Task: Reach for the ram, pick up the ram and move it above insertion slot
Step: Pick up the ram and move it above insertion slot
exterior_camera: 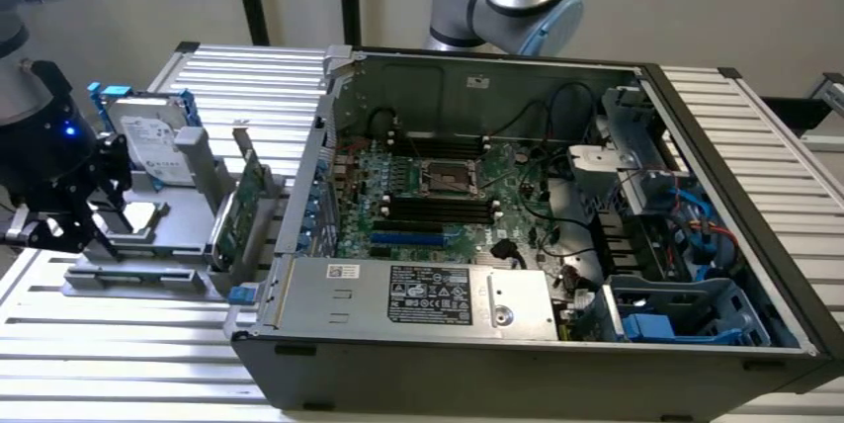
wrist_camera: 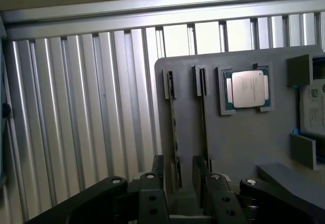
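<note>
- The ram (wrist_camera: 173,122), a long, thin circuit-board stick seen edge-on, stands in a slot of the flat grey plastic holder (wrist_camera: 238,142).
- Its long axis runs straight away from the black two-fingered gripper (wrist_camera: 179,172).
- The fingers (wrist_camera: 158,167) are spread, hovering over the ram's near end and not clamped on it.
- A second stick (wrist_camera: 204,112) stands parallel just beside it, leaving little room.
- The holder sits on a ribbed aluminium table (wrist_camera: 76,107), with the open grey computer case (exterior_camera: 528,196) close beside it, toward the exterior view's right.
</note>
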`<action>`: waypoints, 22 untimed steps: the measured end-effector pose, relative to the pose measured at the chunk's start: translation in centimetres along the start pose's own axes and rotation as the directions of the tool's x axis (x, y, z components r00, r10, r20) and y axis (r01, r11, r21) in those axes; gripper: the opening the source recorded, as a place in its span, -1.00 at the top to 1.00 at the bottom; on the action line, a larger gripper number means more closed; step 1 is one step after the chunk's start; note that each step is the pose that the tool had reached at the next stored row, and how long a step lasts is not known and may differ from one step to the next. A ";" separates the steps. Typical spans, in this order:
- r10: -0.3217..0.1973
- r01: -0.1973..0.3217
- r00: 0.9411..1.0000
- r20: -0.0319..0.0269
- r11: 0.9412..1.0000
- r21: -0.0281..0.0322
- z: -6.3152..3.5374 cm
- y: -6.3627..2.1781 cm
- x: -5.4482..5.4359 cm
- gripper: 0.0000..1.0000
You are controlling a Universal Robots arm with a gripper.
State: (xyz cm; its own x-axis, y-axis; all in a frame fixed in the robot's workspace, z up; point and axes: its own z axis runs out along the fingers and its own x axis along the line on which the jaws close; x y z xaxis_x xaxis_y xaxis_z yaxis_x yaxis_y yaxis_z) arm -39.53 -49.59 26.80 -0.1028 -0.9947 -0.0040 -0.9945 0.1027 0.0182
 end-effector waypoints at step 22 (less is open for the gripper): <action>-0.025 0.025 1.000 0.000 1.000 0.000 4.02 0.82 0.2 0.27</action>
State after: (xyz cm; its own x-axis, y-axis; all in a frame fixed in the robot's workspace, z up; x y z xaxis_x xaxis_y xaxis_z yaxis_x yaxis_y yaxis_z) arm -40.44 -49.69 22.80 -0.0781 -0.9969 -0.0040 -0.9968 0.0780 0.0182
